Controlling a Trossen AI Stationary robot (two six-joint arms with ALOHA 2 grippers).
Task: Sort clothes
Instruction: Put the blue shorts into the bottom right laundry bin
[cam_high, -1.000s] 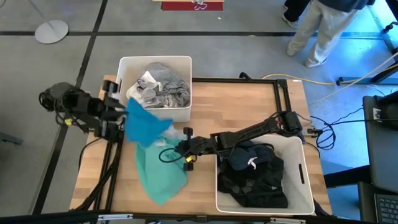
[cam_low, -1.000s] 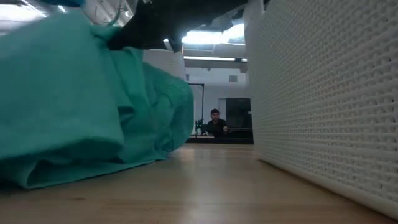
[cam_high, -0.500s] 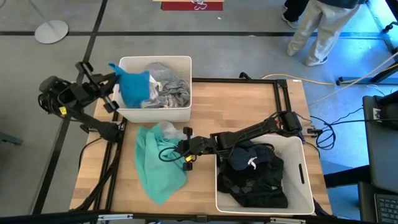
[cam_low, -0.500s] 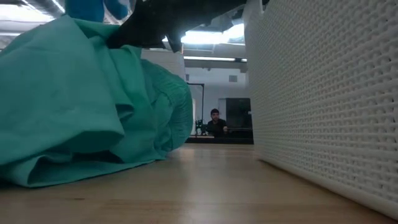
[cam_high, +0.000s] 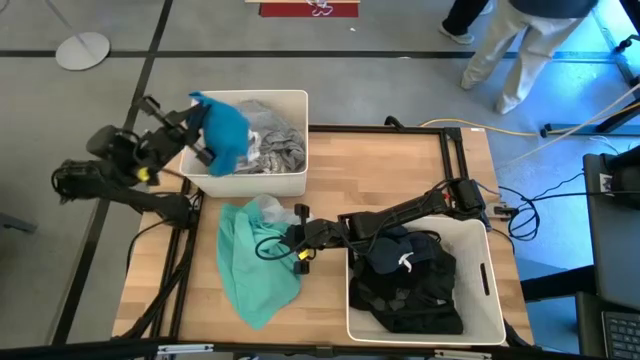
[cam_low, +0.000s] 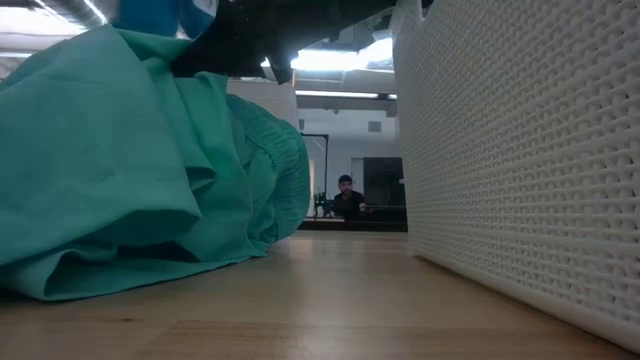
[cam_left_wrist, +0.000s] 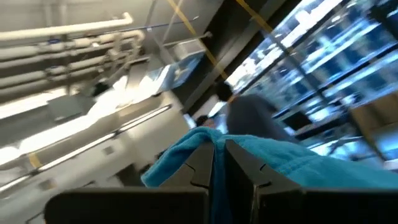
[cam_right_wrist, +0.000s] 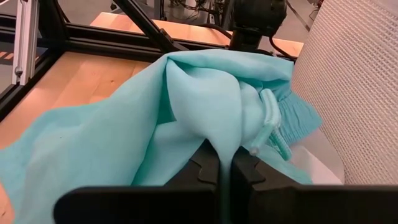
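Low view: mostly blocked by the mint garment (cam_low: 130, 170) on one side and the perforated wall of the near bin (cam_low: 520, 160) on the other; the right gripper shows dark at the top middle. A person sits far off in the room behind.

High view: left gripper (cam_high: 197, 135) is raised over the left edge of the far bin (cam_high: 298, 100), fingers pinched tight on the teal garment (cam_high: 226, 124), which hangs bunched over the grey and white clothes (cam_high: 270, 145) in that bin. Its lower part is hidden behind its own folds.

Right gripper (cam_high: 292, 238) is low over the table (cam_high: 380, 170), fingers closed on a fold of the mint garment. That garment lies on the wood between the two bins, long axis running from near the far bin toward the table's front edge. The black clothes (cam_high: 405, 280) fill the near bin.
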